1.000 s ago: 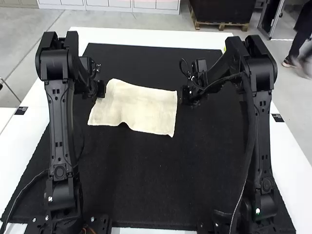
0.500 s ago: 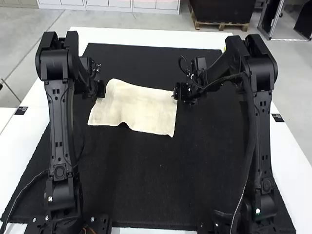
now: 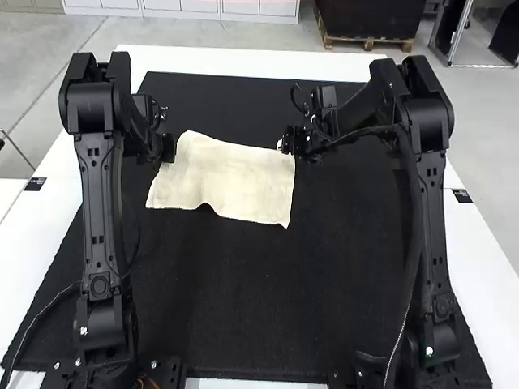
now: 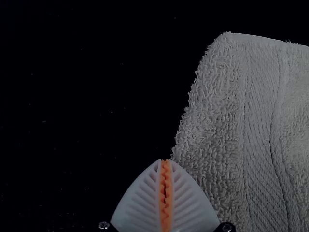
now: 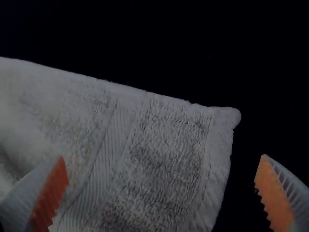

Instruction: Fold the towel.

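Towel (image 3: 231, 182), cream-coloured terry cloth, spread in a single layer on the black mat (image 3: 243, 284) and serving as landmark for the places given here. Its outline is a skewed four-sided shape, with a small arched rise in the near edge; the mat extends around it, widest on the towel's near side and to its right. The white table (image 3: 243, 61) is visible beyond the mat, on the far side of the towel. In the high view, the left gripper (image 3: 168, 149) is located at the towel's left edge, near the far left corner. The left wrist view shows its white ribbed fingers (image 4: 140, 208) brought together, the orange pads meeting with no cloth visible between them, and the tips just beside the towel's edge; whether they touch the cloth cannot be told. The right gripper (image 3: 284, 144) is located at the towel's far right corner. In the right wrist view its fingers (image 5: 48, 195) stand wide apart and have hold of nothing: one is over the towel, the other outside its edge, over the mat, with the corner region seen between and ahead of them. A flat woven band runs through the pile, set in from the towel's edge.
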You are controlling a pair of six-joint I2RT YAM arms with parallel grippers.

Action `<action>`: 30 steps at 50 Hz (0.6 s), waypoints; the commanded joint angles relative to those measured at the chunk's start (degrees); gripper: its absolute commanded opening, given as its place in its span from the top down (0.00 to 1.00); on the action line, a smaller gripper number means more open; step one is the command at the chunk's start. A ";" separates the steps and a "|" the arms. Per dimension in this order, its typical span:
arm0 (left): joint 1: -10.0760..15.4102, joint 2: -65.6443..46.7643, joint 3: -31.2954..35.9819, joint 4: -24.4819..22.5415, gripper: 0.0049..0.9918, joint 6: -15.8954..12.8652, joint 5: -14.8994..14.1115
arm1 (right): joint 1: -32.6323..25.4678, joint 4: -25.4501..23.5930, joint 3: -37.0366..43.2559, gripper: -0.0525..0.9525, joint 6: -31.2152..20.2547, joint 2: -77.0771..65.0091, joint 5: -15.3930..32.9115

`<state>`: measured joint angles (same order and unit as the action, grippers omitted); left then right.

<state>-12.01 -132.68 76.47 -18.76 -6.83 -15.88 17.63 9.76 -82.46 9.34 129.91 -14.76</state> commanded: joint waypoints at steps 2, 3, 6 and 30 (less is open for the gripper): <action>-0.03 0.14 -0.18 -0.66 0.98 -0.11 0.23 | 0.74 -0.27 -1.22 0.06 0.68 1.67 0.53; -0.03 0.14 -0.09 -0.66 0.98 -0.11 0.32 | 0.74 -0.27 -1.22 0.06 0.68 1.67 0.53; 0.15 0.14 0.00 -0.66 0.98 0.06 0.32 | 0.74 -0.27 -1.13 0.06 0.59 1.75 0.53; -0.29 0.14 -0.18 -1.10 0.98 0.59 0.23 | 2.76 -1.50 1.42 0.97 -2.05 5.09 -5.19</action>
<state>-12.01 -132.68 76.47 -19.22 -6.61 -15.88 17.89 10.13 -82.89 8.38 133.40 -14.46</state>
